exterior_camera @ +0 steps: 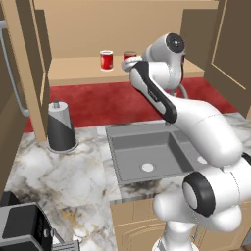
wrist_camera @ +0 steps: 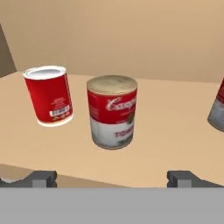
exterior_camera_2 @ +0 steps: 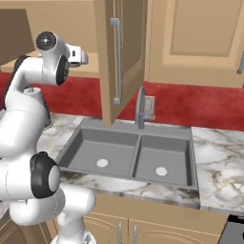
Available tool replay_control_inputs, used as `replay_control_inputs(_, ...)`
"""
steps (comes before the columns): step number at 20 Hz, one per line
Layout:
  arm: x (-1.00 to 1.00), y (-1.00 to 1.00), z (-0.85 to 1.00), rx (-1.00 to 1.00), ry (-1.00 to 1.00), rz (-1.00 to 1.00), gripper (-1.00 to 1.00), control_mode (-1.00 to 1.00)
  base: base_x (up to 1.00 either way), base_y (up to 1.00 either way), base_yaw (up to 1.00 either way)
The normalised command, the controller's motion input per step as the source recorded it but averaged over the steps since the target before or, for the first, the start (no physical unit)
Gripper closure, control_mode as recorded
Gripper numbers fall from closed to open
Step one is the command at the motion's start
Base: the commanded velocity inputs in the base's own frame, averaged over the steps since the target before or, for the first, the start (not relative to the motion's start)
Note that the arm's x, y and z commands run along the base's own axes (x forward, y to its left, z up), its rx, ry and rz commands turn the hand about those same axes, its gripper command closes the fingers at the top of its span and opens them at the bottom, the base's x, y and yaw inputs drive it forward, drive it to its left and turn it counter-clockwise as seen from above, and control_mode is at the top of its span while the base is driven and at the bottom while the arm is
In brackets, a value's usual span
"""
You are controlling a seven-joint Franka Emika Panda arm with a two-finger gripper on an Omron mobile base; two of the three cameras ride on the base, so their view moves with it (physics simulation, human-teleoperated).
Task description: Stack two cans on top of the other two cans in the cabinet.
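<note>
The cabinet's tan shelf (exterior_camera: 73, 71) (wrist_camera: 175, 131) carries the cans. In the hand view a red-and-grey can (wrist_camera: 112, 111) stands upright straight ahead of my gripper (wrist_camera: 113, 179), a short way beyond the fingertips. My gripper is open, with nothing between its jaws. To the left of that can stands a mostly red can with a white band (wrist_camera: 48, 95) (exterior_camera: 106, 60). Part of another red-and-grey can (wrist_camera: 217, 109) shows at the right edge. In the left base view my arm reaches up to the shelf and covers most of the middle can (exterior_camera: 129, 55).
The cabinet's open door (exterior_camera_2: 114, 62) hangs right of my hand, above the sink (exterior_camera: 147, 152) and its faucet (exterior_camera_2: 139, 107). A dark cone-shaped appliance (exterior_camera: 60, 127) stands on the marble counter to the left. A black appliance (exterior_camera: 22, 228) sits at the lower left corner.
</note>
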Motion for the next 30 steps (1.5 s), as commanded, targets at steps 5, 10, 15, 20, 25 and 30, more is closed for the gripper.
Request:
replay_control_inputs(5,0.16,0.13,0.00,0.01,0.00,0.07,-1.00,-1.00,0.00,0.00,0.00)
replay_control_inputs(10,0.26,0.03,-0.06,0.00,0.00,0.09,-1.00,-1.00,0.00,0.00,0.00)
replay_control_inputs(15,0.26,0.00,-0.03,-0.01,0.00,0.03,-1.00,-1.00,0.00,0.00,0.00)
replay_control_inputs(20,0.25,0.01,-0.01,-0.01,0.00,0.00,-1.00,-1.00,0.00,0.00,0.00)
replay_control_inputs(25,0.23,0.06,0.00,0.00,0.01,0.00,-1.00,-1.00,0.00,0.00,0.00)
replay_control_inputs(30,0.15,0.01,-0.03,0.00,0.05,0.00,-1.00,-1.00,0.00,0.00,0.00)
